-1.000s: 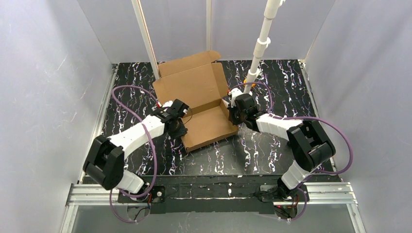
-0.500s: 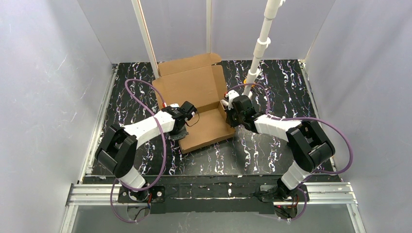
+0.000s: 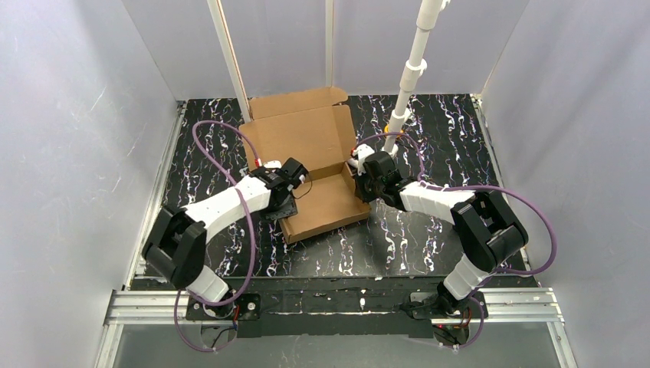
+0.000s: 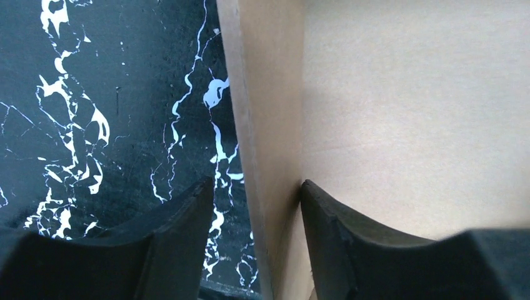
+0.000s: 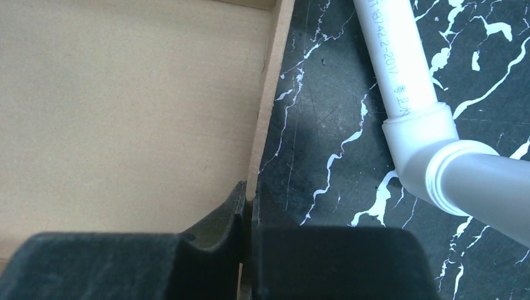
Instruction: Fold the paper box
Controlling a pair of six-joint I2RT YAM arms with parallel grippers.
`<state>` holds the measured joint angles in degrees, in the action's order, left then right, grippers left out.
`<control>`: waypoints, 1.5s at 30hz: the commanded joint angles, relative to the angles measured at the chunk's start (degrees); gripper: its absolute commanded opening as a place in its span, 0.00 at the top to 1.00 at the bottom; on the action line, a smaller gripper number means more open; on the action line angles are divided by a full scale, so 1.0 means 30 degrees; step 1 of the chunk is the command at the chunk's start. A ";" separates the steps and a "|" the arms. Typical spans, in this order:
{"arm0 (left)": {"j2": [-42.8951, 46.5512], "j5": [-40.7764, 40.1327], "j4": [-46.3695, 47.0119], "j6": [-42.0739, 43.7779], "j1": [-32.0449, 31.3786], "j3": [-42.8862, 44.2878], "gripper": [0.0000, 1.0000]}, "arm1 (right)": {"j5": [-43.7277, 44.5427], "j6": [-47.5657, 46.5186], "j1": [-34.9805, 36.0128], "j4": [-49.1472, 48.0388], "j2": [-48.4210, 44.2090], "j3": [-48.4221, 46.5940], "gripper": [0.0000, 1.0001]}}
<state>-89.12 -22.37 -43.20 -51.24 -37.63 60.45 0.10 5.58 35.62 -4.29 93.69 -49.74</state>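
The paper box (image 3: 306, 146) is a brown cardboard box lying open in the middle of the table, lid panel toward the back. My left gripper (image 3: 287, 192) straddles the box's left side wall (image 4: 265, 125). Its right finger (image 4: 337, 231) touches the wall's inner face, while its left finger (image 4: 181, 219) stands apart on the table side, so the jaws are open. My right gripper (image 3: 366, 180) is shut on the thin right side wall (image 5: 265, 112) of the box, pinching its edge.
A white plastic pipe (image 3: 410, 73) rises from the black marbled table (image 3: 429, 238) just behind the right gripper; its elbow joint (image 5: 431, 150) lies close to the right of that gripper. A pale post (image 3: 230, 54) stands at the back left. Grey walls enclose the table.
My left arm swung in toward the box's left side and its jaws, shut half a second ago, have opened around the side wall. The box shifted slightly. The right gripper kept its hold.
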 commanded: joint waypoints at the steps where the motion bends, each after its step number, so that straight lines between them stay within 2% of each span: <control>1: 0.2586 -0.0255 -0.0748 0.0664 -0.0080 0.0087 0.45 | -0.1063 -0.1429 0.0550 0.1316 0.0022 -0.0488 0.87; 4: 0.4291 0.0495 -0.0279 0.1539 -0.0083 -0.0664 0.35 | -0.0848 -0.2045 0.0535 0.1666 -0.0332 -0.0721 0.77; 6: 0.5744 0.1564 0.0690 0.2792 -0.0079 -0.1506 0.21 | -0.0935 -0.2713 0.0551 0.2206 -0.0697 -0.0827 0.70; 10: 0.9545 0.3627 0.3210 0.4880 -0.0053 -0.3821 0.03 | -0.0994 -0.3993 0.0550 0.2900 -0.1584 -0.1013 0.52; 15: 1.3606 0.3341 0.4821 0.6695 0.0246 -0.5873 0.02 | -0.1600 -0.4803 0.0513 0.2967 -0.2104 -0.0708 0.48; 19: 1.4183 0.2009 0.4426 0.6281 0.0816 -0.6722 0.02 | -0.1163 -0.4680 0.0502 0.3092 -0.1531 -0.0903 0.51; 22: 1.4436 0.0912 0.3523 0.6036 0.2111 -0.6880 0.02 | -0.0770 -0.4601 0.0521 0.3105 -0.1195 -0.0912 0.54; 24: 1.4626 0.1955 0.3696 0.5658 0.3874 -0.7582 0.03 | -0.0653 -0.4481 0.0519 0.3087 -0.1056 -0.0955 0.57; 26: 1.4556 0.2967 0.4249 0.4846 0.5315 -0.8428 0.07 | -0.0514 -0.4395 0.0521 0.3113 -0.0907 -0.0966 0.58; 29: 1.4117 0.3757 0.5565 0.3671 0.5973 -0.8930 0.09 | -0.0502 -0.4326 0.0516 0.3185 -0.0649 -0.1000 0.59; 32: 1.3559 0.5918 0.8041 0.2678 0.7221 -0.9706 0.16 | -0.0532 -0.4250 0.0521 0.3230 -0.0482 -0.1078 0.60; 36: 1.3560 0.8219 1.0326 0.2010 0.8633 -1.0953 0.32 | -0.0631 -0.4234 0.0518 0.3334 -0.0388 -0.1073 0.60; 43: 1.3286 0.9827 0.9842 0.2434 0.9356 -1.0898 0.67 | -0.0779 -0.4178 0.0529 0.3387 -0.0264 -0.1190 0.61; 45: 1.3364 1.0157 0.9688 0.2515 0.9349 -1.0836 0.80 | -0.0794 -0.4150 0.0548 0.3422 -0.0211 -0.1228 0.61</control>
<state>-49.23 3.97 -14.28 -44.27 -9.87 27.42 -1.69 -7.57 37.15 5.69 92.09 -50.92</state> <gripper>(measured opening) 0.296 0.391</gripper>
